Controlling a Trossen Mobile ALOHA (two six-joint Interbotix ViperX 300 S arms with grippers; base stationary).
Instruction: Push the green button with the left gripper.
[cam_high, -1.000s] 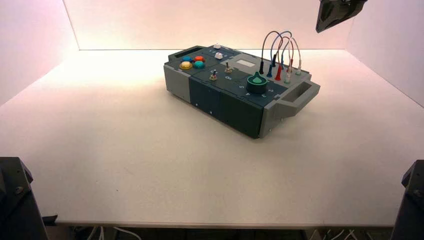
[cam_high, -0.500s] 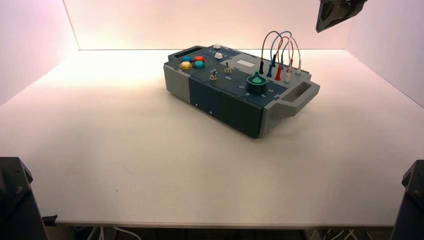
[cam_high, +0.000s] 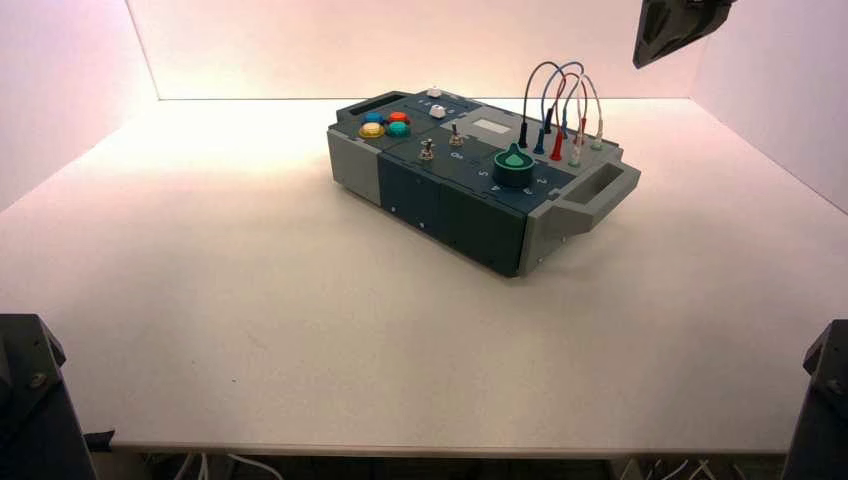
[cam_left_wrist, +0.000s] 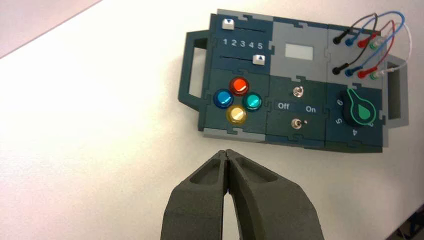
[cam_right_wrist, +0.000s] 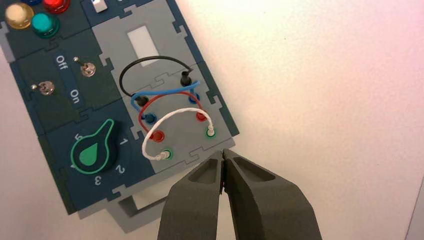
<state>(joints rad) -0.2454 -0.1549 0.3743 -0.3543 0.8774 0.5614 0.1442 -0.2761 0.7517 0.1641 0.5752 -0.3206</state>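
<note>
Green button (cam_left_wrist: 253, 101) among four round buttons at one end of dark box (cam_high: 480, 215), beside red (cam_left_wrist: 239, 85), yellow (cam_left_wrist: 236, 115) and blue (cam_left_wrist: 222, 99) buttons, untouched. Box on white table (cam_high: 300, 300). Left gripper (cam_left_wrist: 227, 153) above bare table just beside box, well apart from green button, fingers clenched together. Right gripper (cam_right_wrist: 223, 153) near wires (cam_right_wrist: 165, 107), also clenched.
</note>
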